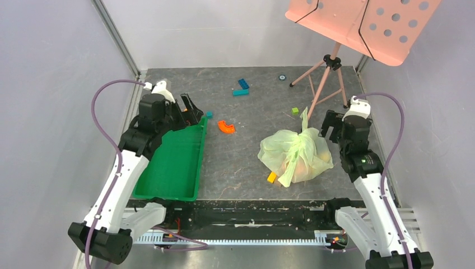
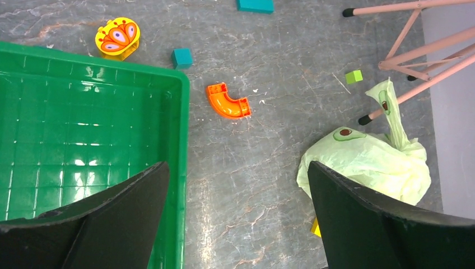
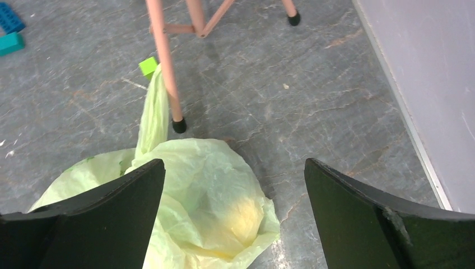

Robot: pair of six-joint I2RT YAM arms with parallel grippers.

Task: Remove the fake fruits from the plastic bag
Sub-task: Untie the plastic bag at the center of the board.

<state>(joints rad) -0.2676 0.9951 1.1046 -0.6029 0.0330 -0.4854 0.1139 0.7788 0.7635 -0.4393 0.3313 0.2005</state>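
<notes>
Overhead view: the left claw (image 1: 193, 112) stood with its jaws spread wide and nothing between them, above the far end of a green tray (image 1: 168, 168). The right claw (image 1: 331, 125) was equally wide and bare. Just to that claw's left lay the plastic bag (image 1: 295, 154), a crumpled pale green bundle with one handle sticking up toward the leg of a pink music stand (image 1: 329, 70). An orange glow from the fake fruits (image 1: 303, 167) showed through its film. A small yellow block (image 1: 271, 177) touched the bag's near edge. Between the two claws lay an orange curved piece (image 1: 226, 127). Beyond it were teal blocks (image 1: 242, 88) and a lime cube (image 1: 294, 111).

Left wrist view: the black fingers (image 2: 112, 224) gaped wide. The tray sat under the left finger, and the bag bulged beside the right one. The only markings on the bag were halved-avocado prints (image 2: 345, 133). Ahead of the claw were the curved piece, a teal cube (image 2: 182, 58) and a yellow butterfly-patterned toy (image 2: 117, 36).

Right wrist view: the jaws were wide open here too. The bag lay below and ahead of the left finger, reaching into the gap. A yellowish patch showed through it. The handle rose beside the stand's leg, near the lime cube.
</notes>
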